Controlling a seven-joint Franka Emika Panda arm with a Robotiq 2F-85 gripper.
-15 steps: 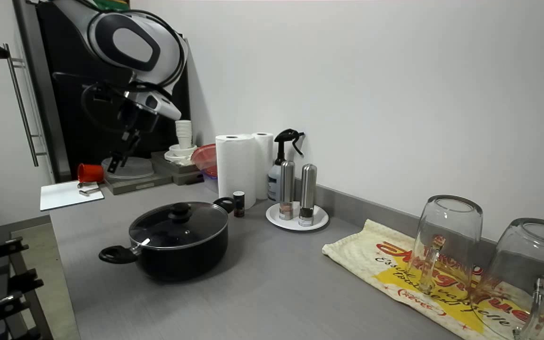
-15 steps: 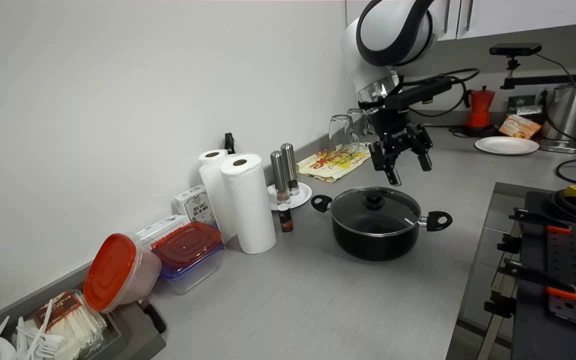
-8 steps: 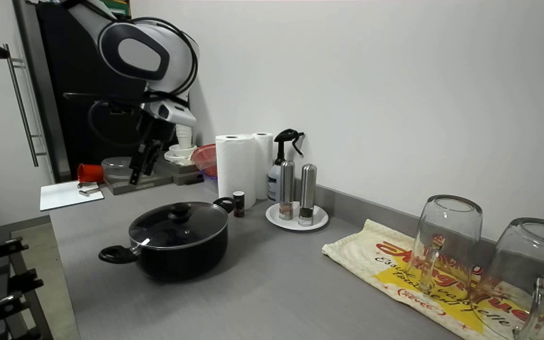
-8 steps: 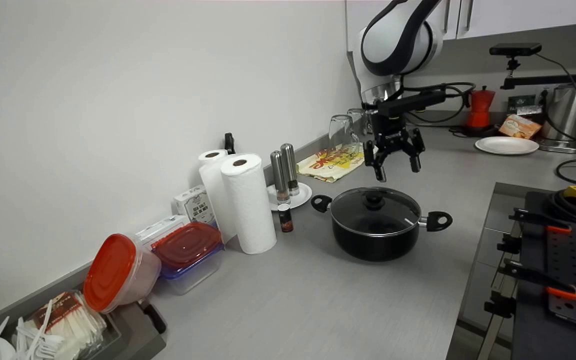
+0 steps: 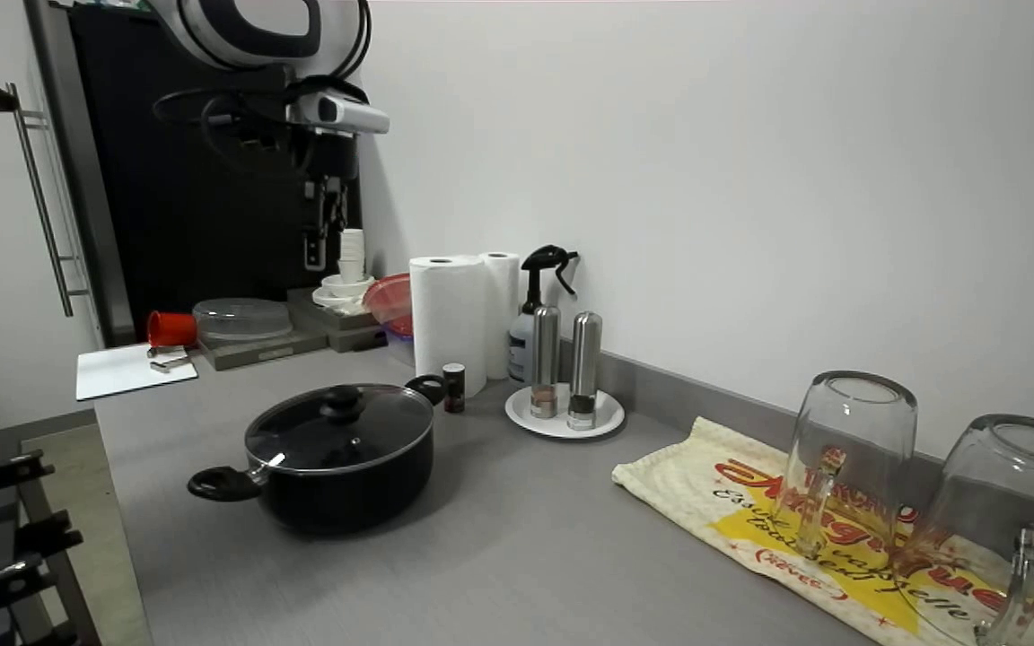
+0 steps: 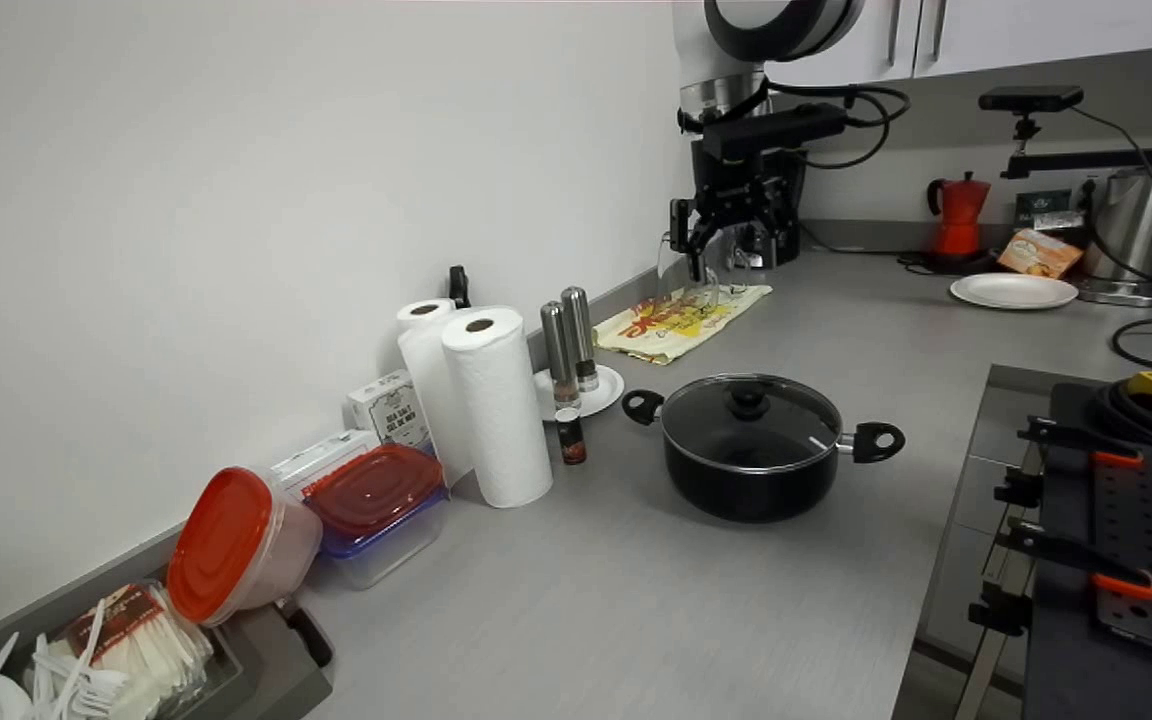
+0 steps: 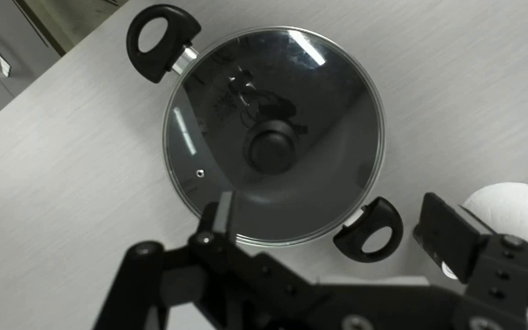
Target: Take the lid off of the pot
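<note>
Round dark glass lid (image 6: 751, 428) with a metal rim sits level on the wide, shallow black cooking pot (image 6: 751, 494), between the wall edge and the open edge of the grey surface (image 6: 616, 620); not off yet. Round black knob (image 7: 271, 149) shows beyond the tips of the black fingers (image 7: 449, 236) in the wrist view, not between them; fingers are spread wide, nothing held, well above the lid in both exterior views. Main risk: closing early or off-centre, so they catch air or one side of the knob. Knob looks low and dark against dark glass with lamp reflections, so height may be misjudged: too high slips, too low presses the glass. Off-centre lift could tip the lid. Coming down askew could strike the stubby black wall-side handle (image 7: 376, 215) and shove the pot toward the open edge. Swinging the lid wall-ward could knock the small dark white-capped jar (image 6: 570, 437) or the white paper towel rolls (image 6: 496, 410).
</note>
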